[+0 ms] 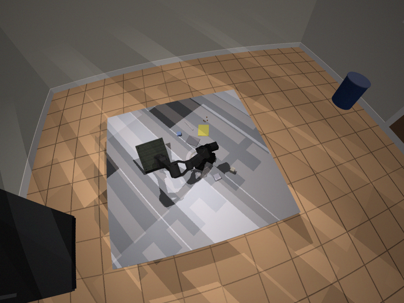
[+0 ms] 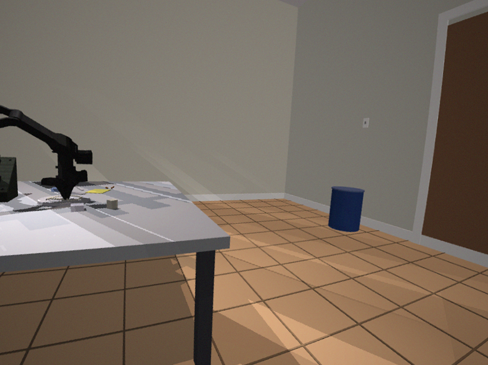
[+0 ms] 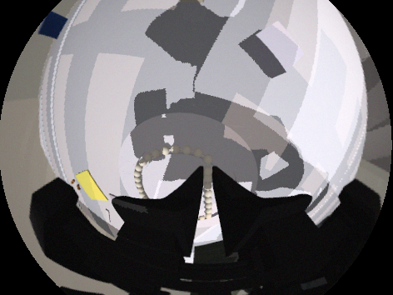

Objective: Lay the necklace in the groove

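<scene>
Seen from the exterior view, the arm (image 1: 175, 170) (image 2: 35, 128) rises from its dark base (image 1: 147, 150) (image 2: 9, 172) at the left, reaches right in a raised bend, then drops steeply at the wrist. The gripper (image 1: 201, 164) (image 2: 66, 196) (image 3: 208, 170) points down, low over the surface (image 1: 185, 218) (image 2: 170, 221) (image 3: 112, 75), its narrow fingertips pinching one side of the pearl bead necklace (image 1: 191, 155) (image 2: 53, 198) (image 3: 138, 179). The loop hangs or lies over the round bead board (image 1: 188, 156) (image 2: 41, 200) (image 3: 187, 129); its seating in the groove is unclear. A beige cube (image 1: 232, 170) (image 2: 111, 203) (image 3: 199, 1) sits to the right, a yellow square (image 1: 203, 130) (image 2: 98, 190) (image 3: 92, 186) farther back, and a blue bin (image 1: 349, 91) (image 2: 345, 209) (image 3: 52, 25) stands far right
</scene>
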`<action>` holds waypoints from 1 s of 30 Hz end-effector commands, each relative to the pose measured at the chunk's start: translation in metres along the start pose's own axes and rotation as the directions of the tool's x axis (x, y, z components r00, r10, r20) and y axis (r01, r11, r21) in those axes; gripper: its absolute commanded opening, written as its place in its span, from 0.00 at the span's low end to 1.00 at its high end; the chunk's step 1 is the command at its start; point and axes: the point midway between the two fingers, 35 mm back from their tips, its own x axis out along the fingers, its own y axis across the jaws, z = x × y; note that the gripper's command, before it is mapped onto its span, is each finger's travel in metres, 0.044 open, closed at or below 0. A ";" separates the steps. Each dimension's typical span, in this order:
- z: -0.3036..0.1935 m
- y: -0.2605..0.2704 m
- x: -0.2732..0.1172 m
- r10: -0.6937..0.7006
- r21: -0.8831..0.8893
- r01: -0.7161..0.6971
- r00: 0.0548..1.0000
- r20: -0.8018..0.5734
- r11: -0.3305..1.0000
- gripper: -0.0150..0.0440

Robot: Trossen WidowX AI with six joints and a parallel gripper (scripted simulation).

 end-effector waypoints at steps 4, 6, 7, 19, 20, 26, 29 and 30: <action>0.002 -0.002 -0.004 0.000 0.003 0.000 1.000 0.007 1.000 0.25; 0.004 -0.007 -0.004 0.000 0.003 0.000 1.000 0.007 1.000 0.25; 0.005 -0.009 -0.004 0.000 0.003 0.000 1.000 0.008 1.000 0.25; 0.006 -0.011 -0.001 0.000 0.003 0.000 1.000 0.008 1.000 0.25; 0.006 -0.011 0.000 0.000 0.003 0.000 1.000 0.008 1.000 0.25; 0.006 -0.010 0.001 0.001 0.006 -0.001 1.000 0.003 1.000 0.43; 0.006 -0.010 0.001 0.001 0.006 -0.001 1.000 0.003 1.000 0.57; 0.006 -0.010 0.001 0.001 0.006 -0.001 1.000 0.003 1.000 0.61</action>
